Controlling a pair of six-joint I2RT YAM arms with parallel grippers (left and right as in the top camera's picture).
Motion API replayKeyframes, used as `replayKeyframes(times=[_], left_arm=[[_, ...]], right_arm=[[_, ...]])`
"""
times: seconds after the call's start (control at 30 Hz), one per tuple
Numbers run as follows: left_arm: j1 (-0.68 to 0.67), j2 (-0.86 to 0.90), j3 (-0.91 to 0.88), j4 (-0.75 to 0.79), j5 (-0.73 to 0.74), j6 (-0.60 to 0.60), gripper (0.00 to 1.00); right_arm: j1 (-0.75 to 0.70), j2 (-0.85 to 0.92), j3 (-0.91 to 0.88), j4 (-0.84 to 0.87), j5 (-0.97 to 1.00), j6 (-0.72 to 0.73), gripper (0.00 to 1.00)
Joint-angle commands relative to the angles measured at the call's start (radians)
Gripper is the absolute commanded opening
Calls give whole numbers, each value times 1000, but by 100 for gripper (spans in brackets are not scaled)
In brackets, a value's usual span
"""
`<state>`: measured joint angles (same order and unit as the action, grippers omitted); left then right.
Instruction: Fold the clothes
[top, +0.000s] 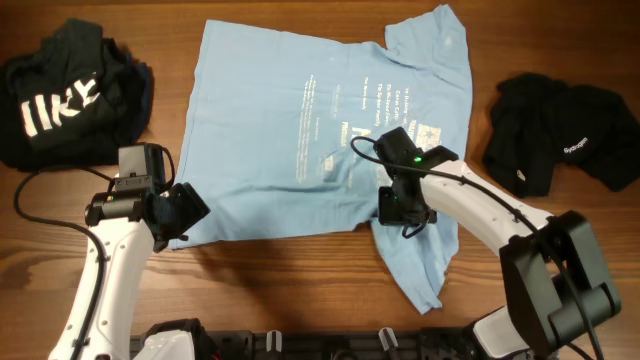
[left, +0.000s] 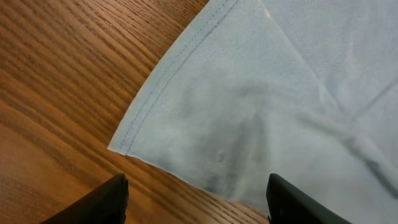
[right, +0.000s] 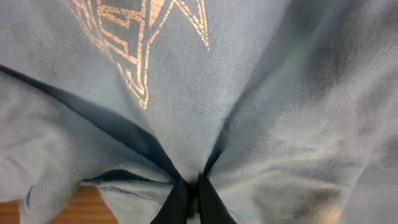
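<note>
Right wrist: soft, creased sky-blue T-shirt (right: 261, 93)

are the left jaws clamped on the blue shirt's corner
No, the left jaws stand wide apart, with the blue shirt's corner lying loose ahead of them.

Wooden table (top: 300, 290), brown, grain running left to right.
- Centre: light blue T-shirt (top: 270, 130), spread mostly flat, pale printed text lines on its right half, one sleeve trailing toward the near edge.
- Far left: crumpled black garment (top: 60, 95) with large white lettering.
- Right: bunched black garment (top: 560, 135) with small white print, apart from the shirt.
</note>
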<state>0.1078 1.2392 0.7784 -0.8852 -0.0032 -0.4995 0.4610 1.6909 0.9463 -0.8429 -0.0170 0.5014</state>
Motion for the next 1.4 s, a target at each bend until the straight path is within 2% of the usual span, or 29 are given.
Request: replayKeyframes(times=[0.0, 0.3, 0.5, 0.77, 0.8, 0.9, 1.03, 1.17, 1.37], left_arm=[[7, 5, -8, 0, -14, -3, 72], [7, 5, -8, 7, -18, -3, 72], [7, 5, -8, 8, -18, -3, 72], [7, 5, -8, 7, -18, -3, 72], [7, 5, -8, 7, -18, -2, 72], [7, 5, -8, 8, -18, -3, 72], [7, 5, -8, 7, -18, -2, 72], [7, 5, -8, 8, -18, -2, 72], [7, 5, -8, 8, -37, -3, 72]], right_arm=[[-4, -73, 64, -61, 17, 11, 4], [-3, -146, 78, -213, -109, -58, 4], [5, -146, 78, -264, -114, -87, 4], [5, -146, 78, -246, -111, -83, 14], [5, -146, 77, -246, -111, -84, 13], [5, -146, 77, -251, -111, -83, 4], [10, -146, 77, -265, -119, -84, 4], [50, -159, 77, -276, -144, -140, 5], [193, -197, 77, -312, -201, -214, 4]])
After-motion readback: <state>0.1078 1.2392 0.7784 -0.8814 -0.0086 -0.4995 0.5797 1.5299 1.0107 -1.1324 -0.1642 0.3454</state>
